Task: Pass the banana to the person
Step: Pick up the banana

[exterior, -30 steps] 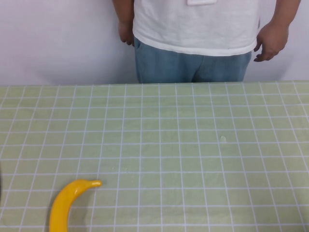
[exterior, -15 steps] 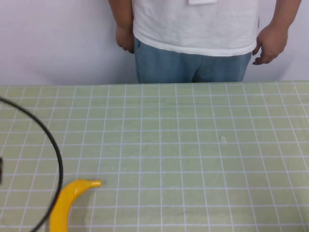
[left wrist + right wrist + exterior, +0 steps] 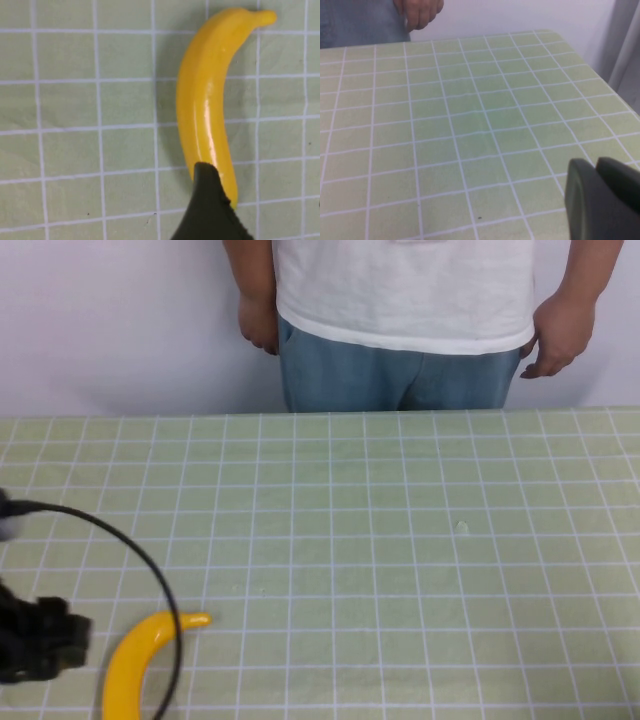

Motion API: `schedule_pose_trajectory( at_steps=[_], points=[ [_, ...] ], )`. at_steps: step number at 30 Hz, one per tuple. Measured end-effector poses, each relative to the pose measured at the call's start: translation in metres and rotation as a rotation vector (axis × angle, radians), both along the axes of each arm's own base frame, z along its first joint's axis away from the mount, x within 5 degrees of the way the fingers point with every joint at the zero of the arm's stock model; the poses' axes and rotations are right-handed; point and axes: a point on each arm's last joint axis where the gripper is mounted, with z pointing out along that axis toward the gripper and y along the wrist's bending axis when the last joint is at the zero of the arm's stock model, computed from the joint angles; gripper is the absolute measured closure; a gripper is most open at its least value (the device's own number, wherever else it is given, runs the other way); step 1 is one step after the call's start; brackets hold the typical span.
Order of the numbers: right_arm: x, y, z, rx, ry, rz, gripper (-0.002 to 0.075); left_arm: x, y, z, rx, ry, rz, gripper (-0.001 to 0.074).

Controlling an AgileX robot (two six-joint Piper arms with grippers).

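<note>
The banana (image 3: 135, 665) lies on the green grid table at the near left, its tip pointing right. In the left wrist view the banana (image 3: 205, 100) lies lengthwise just ahead of my left gripper (image 3: 265, 210). The gripper is open and holds nothing. One black finger (image 3: 210, 210) overlaps the banana's near end, and the other finger barely shows at the picture's edge. My left arm (image 3: 40, 640) shows in the high view just left of the banana. The person (image 3: 400, 300) stands behind the far table edge with arms hanging. My right gripper (image 3: 600, 200) is shut and empty above the table's right part.
A black cable (image 3: 150, 570) loops from my left arm over the banana. The person's hand (image 3: 420, 12) shows in the right wrist view beyond the far edge. The table's right edge (image 3: 600, 70) is close to my right gripper.
My left arm has come in from the left edge to just beside the banana, and its cable has swung further right. The banana has not moved.
</note>
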Motion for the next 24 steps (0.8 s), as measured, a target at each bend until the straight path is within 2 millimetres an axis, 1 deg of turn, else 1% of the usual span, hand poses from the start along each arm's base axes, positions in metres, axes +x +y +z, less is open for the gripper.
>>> schedule_pose_trajectory(
  at_steps=[7,9,11,14,17,21,24],
  points=[
    [0.000,0.000,0.000,0.000,0.000,0.000,0.0735,0.022,-0.022,-0.032,0.129,0.088,-0.031,0.0332],
    [0.000,0.000,0.000,0.000,0.000,0.000,0.0735,0.028,-0.027,-0.041,0.134,0.109,-0.033,0.0315],
    [0.000,0.000,0.000,0.000,0.000,0.000,0.0735,0.031,-0.032,-0.050,0.136,0.141,-0.046,0.0263],
    [0.000,0.000,0.000,0.000,0.000,0.000,0.0735,0.034,-0.036,-0.061,0.143,0.190,-0.054,0.0159],
    [0.000,0.000,0.000,0.000,0.000,0.000,0.0735,0.029,-0.034,-0.073,0.149,0.221,-0.056,0.0117],
    [0.000,0.000,0.000,0.000,0.000,0.000,0.0735,0.016,-0.031,-0.094,0.125,0.228,-0.019,0.0104],
    [0.000,0.000,0.000,0.000,0.000,0.000,0.0735,0.010,-0.031,-0.106,0.078,0.200,0.021,0.0102]
  ],
)
